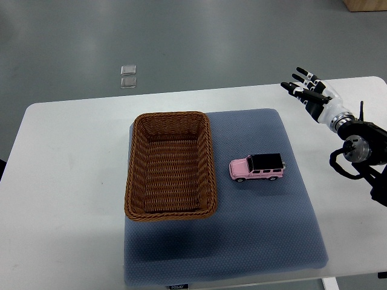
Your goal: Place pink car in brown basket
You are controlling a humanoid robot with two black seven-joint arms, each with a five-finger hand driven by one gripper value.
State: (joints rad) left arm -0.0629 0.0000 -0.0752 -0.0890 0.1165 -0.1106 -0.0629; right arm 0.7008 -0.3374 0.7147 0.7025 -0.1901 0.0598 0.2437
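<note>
A pink toy car (257,167) with a black roof stands on its wheels on a blue-grey mat (266,235), just right of a brown wicker basket (208,151). The basket is rectangular and holds nothing. My right hand (307,87) is at the table's far right edge, well up and right of the car, with its fingers spread and holding nothing. The left arm does not show.
The mat lies on a white table (66,181). Two small clear squares (127,77) lie on the grey floor beyond the table's far edge. A wooden corner (366,5) shows at the top right.
</note>
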